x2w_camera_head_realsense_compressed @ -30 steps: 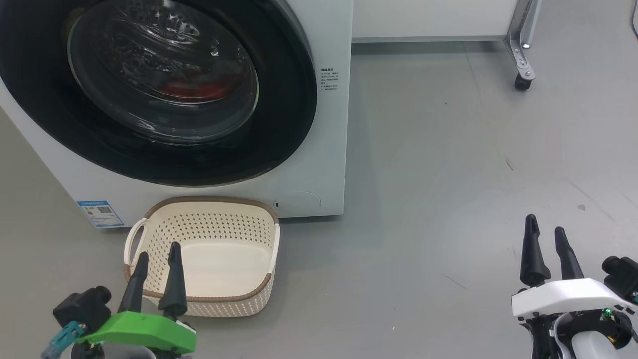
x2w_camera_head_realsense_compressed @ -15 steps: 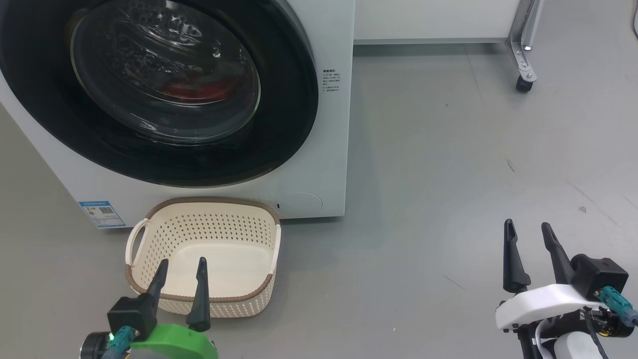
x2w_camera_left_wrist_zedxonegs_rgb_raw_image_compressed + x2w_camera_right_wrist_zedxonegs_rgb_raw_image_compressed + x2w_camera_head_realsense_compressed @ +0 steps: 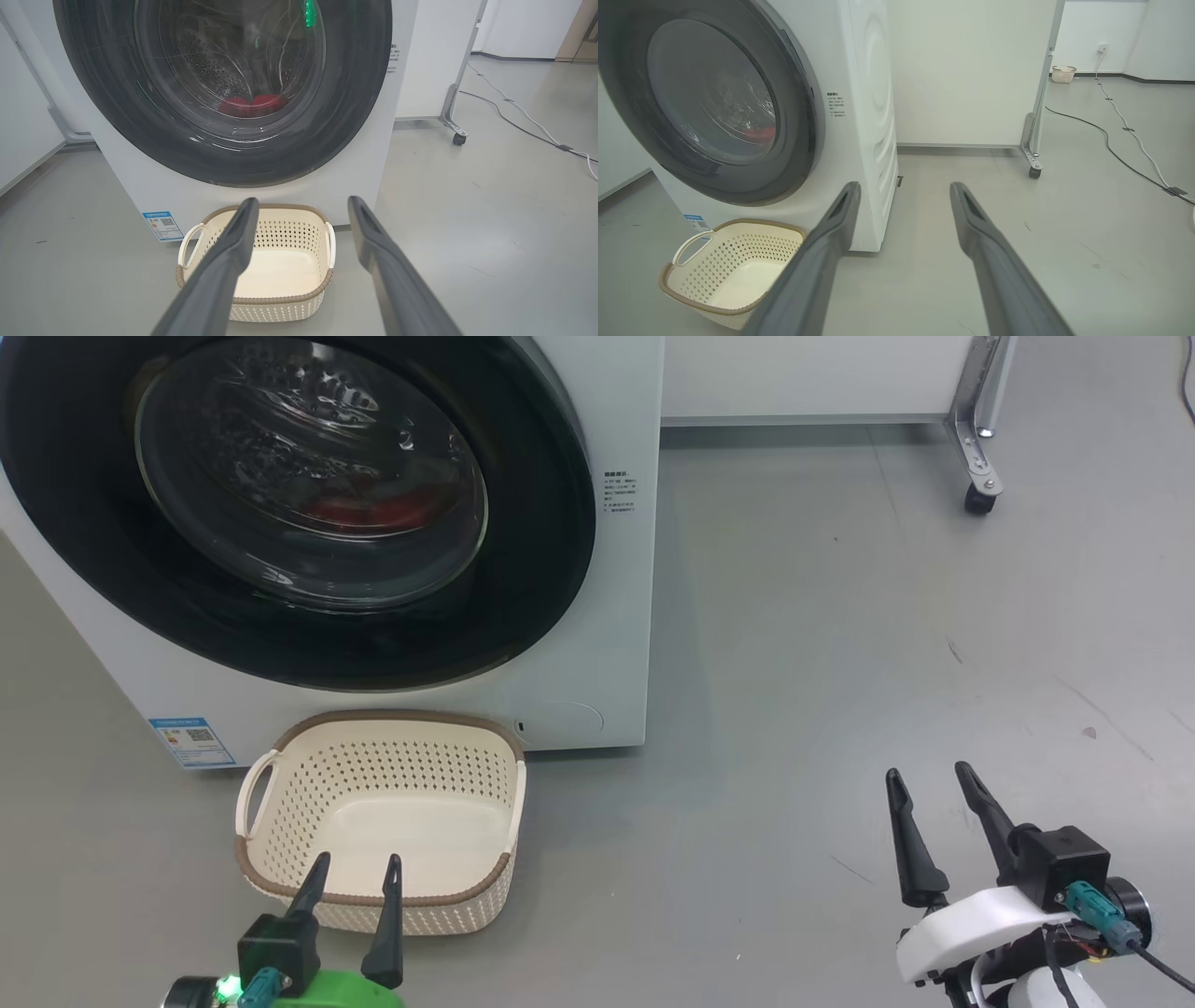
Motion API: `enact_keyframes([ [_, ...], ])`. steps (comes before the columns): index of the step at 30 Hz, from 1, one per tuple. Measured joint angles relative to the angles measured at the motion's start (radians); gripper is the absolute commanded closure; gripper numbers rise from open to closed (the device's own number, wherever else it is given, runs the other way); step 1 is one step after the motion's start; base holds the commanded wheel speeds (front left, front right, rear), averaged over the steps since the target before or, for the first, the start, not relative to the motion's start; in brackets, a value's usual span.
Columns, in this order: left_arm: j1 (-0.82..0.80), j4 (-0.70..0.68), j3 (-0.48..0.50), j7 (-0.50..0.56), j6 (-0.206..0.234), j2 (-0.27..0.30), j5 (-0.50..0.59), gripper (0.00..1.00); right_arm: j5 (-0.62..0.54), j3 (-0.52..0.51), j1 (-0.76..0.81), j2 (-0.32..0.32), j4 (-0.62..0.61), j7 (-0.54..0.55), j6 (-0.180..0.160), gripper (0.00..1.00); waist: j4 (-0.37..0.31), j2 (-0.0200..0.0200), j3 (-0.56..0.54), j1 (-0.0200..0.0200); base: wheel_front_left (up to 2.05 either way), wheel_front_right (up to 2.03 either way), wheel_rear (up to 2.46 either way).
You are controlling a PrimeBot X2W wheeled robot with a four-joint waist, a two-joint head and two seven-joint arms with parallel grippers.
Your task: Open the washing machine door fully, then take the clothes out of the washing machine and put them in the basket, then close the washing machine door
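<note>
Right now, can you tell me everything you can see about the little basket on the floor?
The basket is cream plastic, full of little holes, with rounded corners, a brown band round its rim and a loop handle at each end. It stands upright and empty on the grey floor, right in front of the washing machine. Only the floor seems to touch it.

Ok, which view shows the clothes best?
Left wrist view: it faces the door squarely, and the clothes show as a red heap low behind the glass. Head view gives a dim red smear under reflections; right wrist view, a small red patch seen obliquely.
</note>
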Motion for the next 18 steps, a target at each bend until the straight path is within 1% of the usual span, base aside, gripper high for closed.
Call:
enact_keyframes([
  [18,-0.002,0.029,-0.016,0.000,0.003,0.000,-0.048,0.00,0.007,0.004,0.000,0.007,0.031,0.013,0.001,0.00,-0.007,0.0000,-0.011,0.0000,0.00,0.00,0.00],
])
